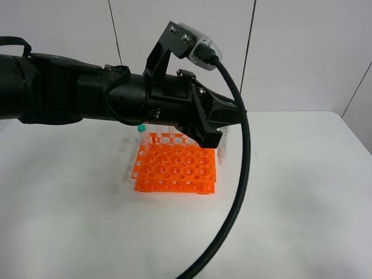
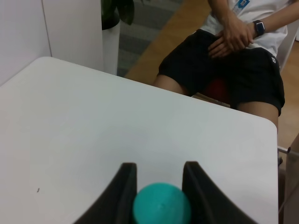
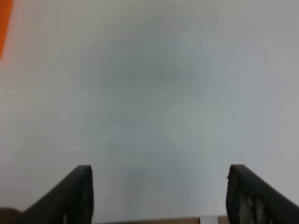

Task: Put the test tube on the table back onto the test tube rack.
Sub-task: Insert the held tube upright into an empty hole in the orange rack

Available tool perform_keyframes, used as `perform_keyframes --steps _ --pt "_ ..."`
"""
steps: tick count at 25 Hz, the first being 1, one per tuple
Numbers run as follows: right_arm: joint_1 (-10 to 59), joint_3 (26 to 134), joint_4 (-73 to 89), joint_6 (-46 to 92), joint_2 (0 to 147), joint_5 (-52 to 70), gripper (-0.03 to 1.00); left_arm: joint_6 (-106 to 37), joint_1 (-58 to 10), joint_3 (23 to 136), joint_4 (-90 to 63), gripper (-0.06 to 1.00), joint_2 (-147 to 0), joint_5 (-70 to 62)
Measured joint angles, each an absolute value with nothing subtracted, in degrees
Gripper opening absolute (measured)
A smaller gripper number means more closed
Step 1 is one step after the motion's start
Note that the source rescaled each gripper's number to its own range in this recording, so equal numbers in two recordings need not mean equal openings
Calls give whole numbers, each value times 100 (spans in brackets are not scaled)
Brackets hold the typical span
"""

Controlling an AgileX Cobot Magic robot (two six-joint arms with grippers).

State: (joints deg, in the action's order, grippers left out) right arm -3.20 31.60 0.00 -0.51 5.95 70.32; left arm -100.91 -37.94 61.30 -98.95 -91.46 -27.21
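The left claw [image 2: 159,170] is pinching the test tube [image 2: 161,204] by its teal cap beside the test tube rack [image 1: 174,168], while the right claw [image 3: 161,170] is hanging wide over the table [image 3: 163,84].

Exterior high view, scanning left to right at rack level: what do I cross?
Teal-capped tube standing upright → test tube rack → test tube hanging from the left gripper, just past the rack's right edge.

White table [image 1: 302,192] with rounded corners; an orange test tube rack [image 1: 174,168] stood on it, slightly toward 12 o'clock from centre.
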Motion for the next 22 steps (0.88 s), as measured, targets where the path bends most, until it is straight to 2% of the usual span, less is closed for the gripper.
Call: perform_keyframes --steps 4,22 --pt "-302 3143 0 -65 -17 7044 79 -10072 -3794 6027 -9895 0 -9146 -2716" --pt "-254 3141 -52 -91 -37 7044 79 -10072 -3794 5994 -9890 0 -9146 -2665"
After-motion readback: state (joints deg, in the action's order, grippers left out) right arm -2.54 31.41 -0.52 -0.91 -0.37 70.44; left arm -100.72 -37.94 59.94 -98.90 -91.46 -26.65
